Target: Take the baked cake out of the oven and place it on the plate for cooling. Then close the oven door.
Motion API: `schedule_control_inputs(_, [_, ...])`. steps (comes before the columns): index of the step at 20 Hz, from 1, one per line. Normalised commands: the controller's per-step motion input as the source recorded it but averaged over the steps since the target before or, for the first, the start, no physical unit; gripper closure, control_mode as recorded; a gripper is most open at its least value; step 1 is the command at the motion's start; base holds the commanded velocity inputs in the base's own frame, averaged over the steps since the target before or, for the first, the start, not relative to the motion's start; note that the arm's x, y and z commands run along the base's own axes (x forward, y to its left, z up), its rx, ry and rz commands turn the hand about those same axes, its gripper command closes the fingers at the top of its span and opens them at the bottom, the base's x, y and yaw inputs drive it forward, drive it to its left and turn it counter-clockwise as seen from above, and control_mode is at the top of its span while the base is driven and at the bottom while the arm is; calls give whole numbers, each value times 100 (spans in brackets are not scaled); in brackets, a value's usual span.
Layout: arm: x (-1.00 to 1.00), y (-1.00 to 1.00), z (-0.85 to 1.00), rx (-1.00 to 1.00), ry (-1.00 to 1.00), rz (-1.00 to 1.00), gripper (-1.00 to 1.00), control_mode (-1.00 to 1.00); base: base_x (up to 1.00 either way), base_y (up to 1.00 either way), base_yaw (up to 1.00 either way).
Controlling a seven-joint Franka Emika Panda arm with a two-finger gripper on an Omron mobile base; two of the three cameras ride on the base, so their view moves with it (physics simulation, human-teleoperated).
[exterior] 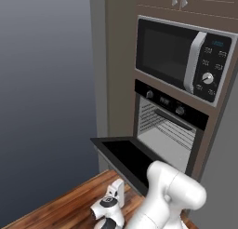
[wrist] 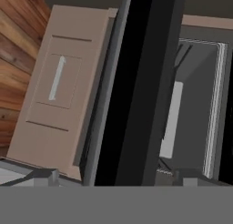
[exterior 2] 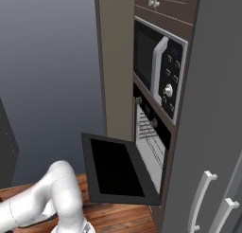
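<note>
The oven (exterior: 169, 130) is a black built-in unit with round knobs, set below the microwave. Wire racks (exterior: 174, 130) show in its grey cavity. The oven door (exterior: 125, 156) hangs dropped open and about level, its dark glass facing up; from the other side it shows as a black panel (exterior 2: 116, 168). My arm is folded low in front of the door, wrist (exterior: 109, 205) at door height. In the hand view my gripper (wrist: 118, 180) is open, fingertips (wrist: 43, 177) wide apart with nothing between them, facing the door's black edge (wrist: 136, 91). The cake and the plate are out of view.
The black-and-silver microwave (exterior: 181, 56) sits above the oven. A brown drawer front (wrist: 59, 86) with a silver handle lies under the oven. A wooden floor (exterior: 69, 207) spreads below. A grey tall cabinet (exterior 2: 212, 147) with handles stands at the right.
</note>
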Motion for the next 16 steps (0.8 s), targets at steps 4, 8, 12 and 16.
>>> schedule_control_inputs(4, [63, 31, -79, -21, -10, -15, -100, -100, 0, 0, 0])
schedule_control_inputs(8, [65, 31, -82, -21, -4, -15, -100, -100, 0, 0, 0])
schedule_control_inputs(12, [73, 36, -94, -24, -1, -16, -100, -100, 0, 0, 0])
schedule_control_inputs(16, [76, 38, -99, -27, -1, -17, -100, -100, 0, 0, 0])
